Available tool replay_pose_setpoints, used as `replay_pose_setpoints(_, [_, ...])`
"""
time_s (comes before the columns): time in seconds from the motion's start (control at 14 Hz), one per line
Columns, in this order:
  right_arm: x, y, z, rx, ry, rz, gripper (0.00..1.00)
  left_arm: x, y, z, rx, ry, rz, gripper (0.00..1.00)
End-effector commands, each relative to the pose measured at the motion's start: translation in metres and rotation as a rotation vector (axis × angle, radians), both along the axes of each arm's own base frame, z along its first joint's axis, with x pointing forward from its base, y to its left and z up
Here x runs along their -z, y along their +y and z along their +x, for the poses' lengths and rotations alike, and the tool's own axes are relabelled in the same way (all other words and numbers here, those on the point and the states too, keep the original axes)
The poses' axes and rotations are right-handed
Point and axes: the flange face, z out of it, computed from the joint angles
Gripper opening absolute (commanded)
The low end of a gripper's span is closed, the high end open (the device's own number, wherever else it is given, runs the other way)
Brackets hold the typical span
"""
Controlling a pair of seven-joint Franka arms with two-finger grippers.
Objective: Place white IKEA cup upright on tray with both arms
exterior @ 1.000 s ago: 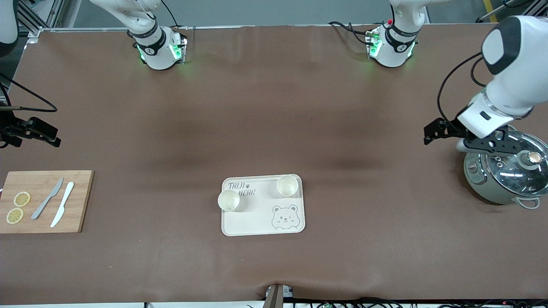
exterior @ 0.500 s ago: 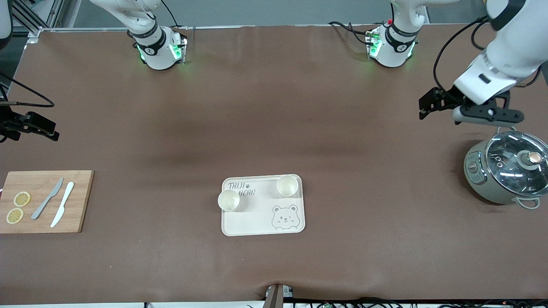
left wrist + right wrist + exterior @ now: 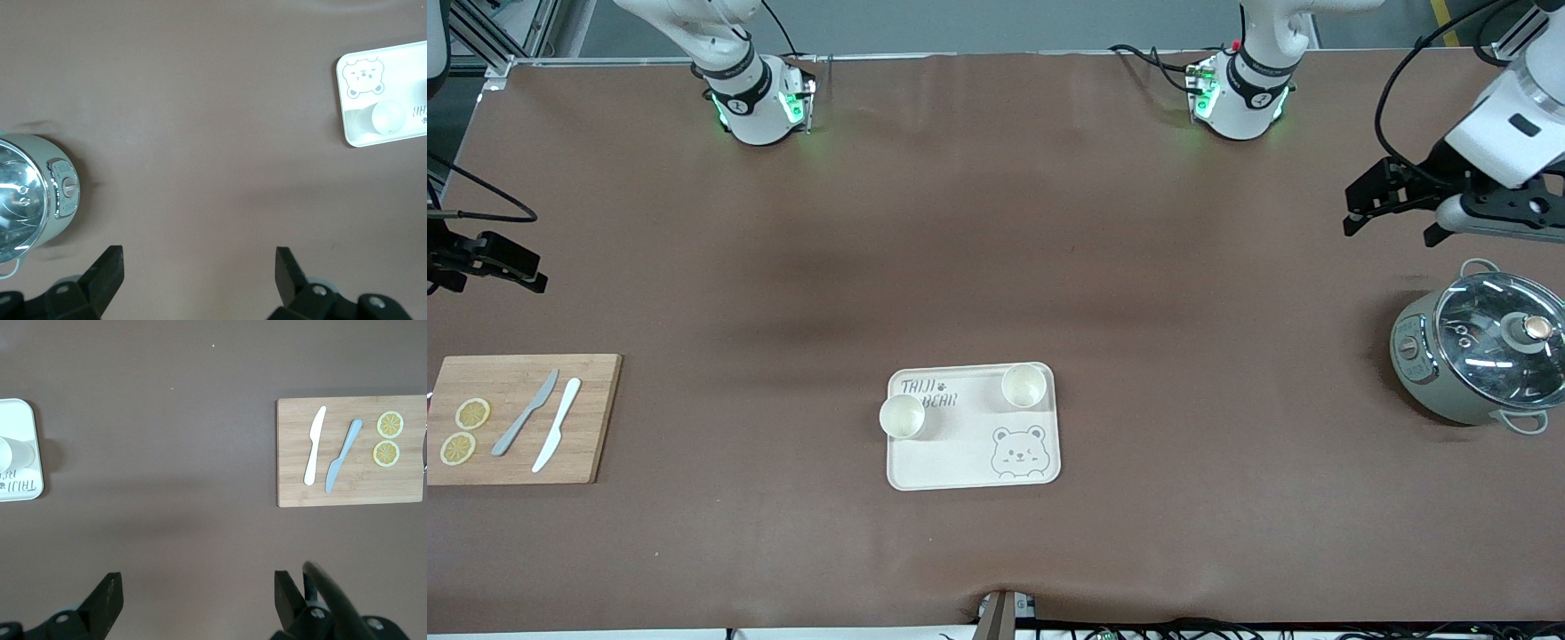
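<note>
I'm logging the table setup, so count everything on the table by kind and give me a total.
Cups: 2
Tray: 1
Cutting board: 1
Knives: 2
Lemon slices: 2
Lidded pot: 1
Total: 9

The tray [image 3: 971,449] is flat and cream, with rounded corners and a low rim. It lies on the brown table. It has grey "TAIJI" letters and a bear face at about 4 o'clock. Two white cups stand upright on it: one cup [image 3: 1024,385] at 1 o'clock, the other cup [image 3: 902,416] at the 9 o'clock edge.
</note>
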Motion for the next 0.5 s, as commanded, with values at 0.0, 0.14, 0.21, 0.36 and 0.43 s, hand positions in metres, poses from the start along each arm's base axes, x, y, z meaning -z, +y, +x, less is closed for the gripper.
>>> replay_pose_setpoints(0.0, [-0.0160,-0.0050,-0.0032,0.010,-0.019,0.005,1.00,-0.0058,0.0020,0.0093,0.016,0.012,0.025,1.00])
replay_pose_setpoints(0.14, [-0.0166,-0.0066,-0.0035,0.013,-0.019,0.006,1.00,-0.0057,0.0010,0.0097,0.016,0.013,0.025,1.00])
replay_pose_setpoints(0.21, [-0.0176,-0.0080,-0.0039,0.016,-0.023,0.009,1.00,-0.0049,0.0002,0.0095,0.017,0.014,0.026,1.00])
replay_pose_setpoints(0.36, [-0.0172,-0.0089,-0.0031,0.016,-0.026,0.010,1.00,-0.0048,-0.0008,0.0099,0.016,0.014,0.025,1.00])
replay_pose_setpoints(0.43, [-0.0172,-0.0089,-0.0031,0.016,-0.026,0.010,1.00,-0.0055,-0.0008,0.0099,0.010,0.013,0.025,1.00])
